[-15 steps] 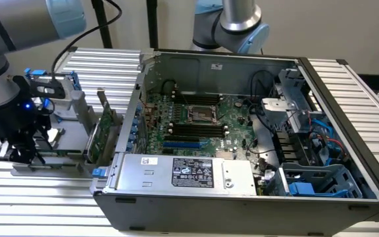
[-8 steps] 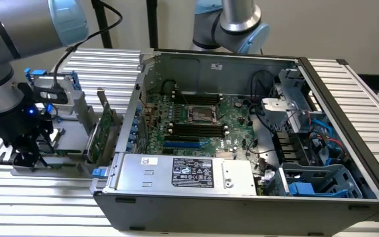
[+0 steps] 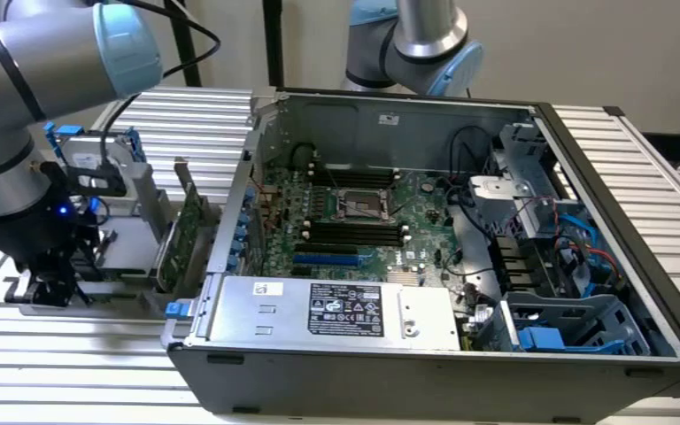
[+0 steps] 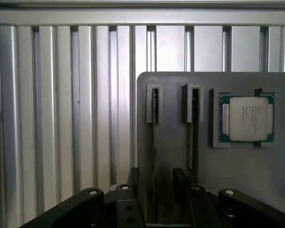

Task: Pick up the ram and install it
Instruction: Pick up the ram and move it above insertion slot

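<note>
Two ram sticks stand on edge in slots of a grey holder plate [image 4: 175, 142]. In the wrist view one ram [image 4: 154, 118] runs straight between my fingertips, and the second ram [image 4: 194, 128] lies beside it, just outside one finger [image 4: 180, 183]. My gripper [image 4: 156, 190] is open, its fingers straddling the first stick without touching it. In the exterior view the gripper [image 3: 54, 290] hangs low over the holder at the exterior view's left, outside the open computer case [image 3: 623, 177]. The motherboard's black memory slots [image 3: 352, 232] lie inside the case.
A processor chip [image 4: 247, 118] sits in a pocket of the holder beside the sticks. A green expansion card [image 3: 187, 235] stands upright between the holder and the case wall. A second arm [image 3: 423, 44] stands behind the case. The table [image 3: 68, 372] is ribbed aluminium.
</note>
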`<state>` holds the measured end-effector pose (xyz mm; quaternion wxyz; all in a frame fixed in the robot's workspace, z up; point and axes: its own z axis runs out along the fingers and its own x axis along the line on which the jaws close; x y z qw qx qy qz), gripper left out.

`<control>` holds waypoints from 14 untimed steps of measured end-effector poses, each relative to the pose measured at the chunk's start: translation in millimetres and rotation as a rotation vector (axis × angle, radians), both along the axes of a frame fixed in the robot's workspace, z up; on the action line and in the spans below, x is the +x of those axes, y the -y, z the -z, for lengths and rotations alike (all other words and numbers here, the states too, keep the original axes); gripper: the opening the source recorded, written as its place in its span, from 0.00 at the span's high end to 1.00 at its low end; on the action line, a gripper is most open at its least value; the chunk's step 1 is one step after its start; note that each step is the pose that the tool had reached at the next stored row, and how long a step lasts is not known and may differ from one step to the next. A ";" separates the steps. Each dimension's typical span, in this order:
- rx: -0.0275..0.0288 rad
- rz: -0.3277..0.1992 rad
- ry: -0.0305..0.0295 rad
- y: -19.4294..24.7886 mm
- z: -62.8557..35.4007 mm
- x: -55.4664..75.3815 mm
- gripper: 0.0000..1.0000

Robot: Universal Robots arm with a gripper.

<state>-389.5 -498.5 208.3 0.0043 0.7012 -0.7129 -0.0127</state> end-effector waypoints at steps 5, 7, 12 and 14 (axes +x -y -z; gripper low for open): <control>0.0078 -0.001 0.0004 0.1 8.3 -2.5 0.00; 0.0158 0.000 0.0002 0.0 9.7 -2.7 0.00; 0.0204 0.000 -0.0050 0.0 11.1 -2.6 0.00; 0.0204 0.000 -0.0094 0.1 12.1 -2.6 0.00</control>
